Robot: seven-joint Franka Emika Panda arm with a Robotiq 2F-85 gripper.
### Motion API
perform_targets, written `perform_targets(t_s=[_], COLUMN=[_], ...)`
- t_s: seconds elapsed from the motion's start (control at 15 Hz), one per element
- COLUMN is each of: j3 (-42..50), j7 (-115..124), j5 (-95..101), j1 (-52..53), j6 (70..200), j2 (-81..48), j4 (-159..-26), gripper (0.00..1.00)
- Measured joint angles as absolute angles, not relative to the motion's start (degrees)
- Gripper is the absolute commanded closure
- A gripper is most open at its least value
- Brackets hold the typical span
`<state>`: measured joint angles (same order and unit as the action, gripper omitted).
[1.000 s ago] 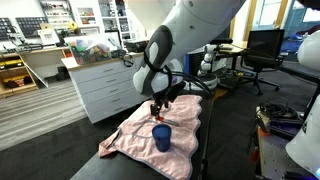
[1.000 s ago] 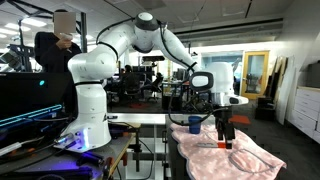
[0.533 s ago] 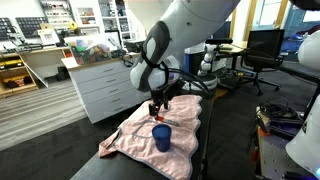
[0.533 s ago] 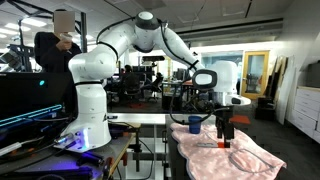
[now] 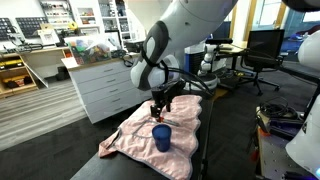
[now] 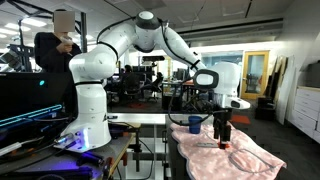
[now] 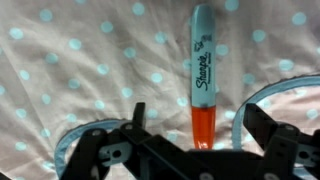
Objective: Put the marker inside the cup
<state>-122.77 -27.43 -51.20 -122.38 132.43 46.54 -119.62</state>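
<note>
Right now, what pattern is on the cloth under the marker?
Pink cloth with pale blue dots, clearest in the wrist view.

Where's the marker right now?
Wrist view: the marker lies on the dotted pink cloth, right of centre, between the jaws of the open tool. In an exterior view the blue cup stands close beside that spot.

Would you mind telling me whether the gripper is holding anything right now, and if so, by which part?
Nothing is held. The gripper is open above the marker, which lies flat on the pink cloth, untouched by the jaws.
</note>
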Motion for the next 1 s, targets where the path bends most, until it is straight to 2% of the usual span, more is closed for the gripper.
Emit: perform_targets(t_s=[0.27, 0.47, 0.67, 0.73, 1.0], j3=[-122.95, -123.08, -123.10, -123.11, -123.09], j7=[-27.43, -27.45, -27.57, -27.66, -28.10], j5=[-51.40, -51.57, -52.01, -52.19, -52.61], j1=[-122.59, -122.66, -123.05, -123.25, -124.11], j6=[131.24, 130.94, 130.47, 130.26, 129.33], j2=[46.54, 46.54, 46.54, 46.54, 46.50], j4=[-119.58, -119.56, -119.49, -119.44, -119.06], gripper=[0.51, 0.74, 0.92, 0.96, 0.93])
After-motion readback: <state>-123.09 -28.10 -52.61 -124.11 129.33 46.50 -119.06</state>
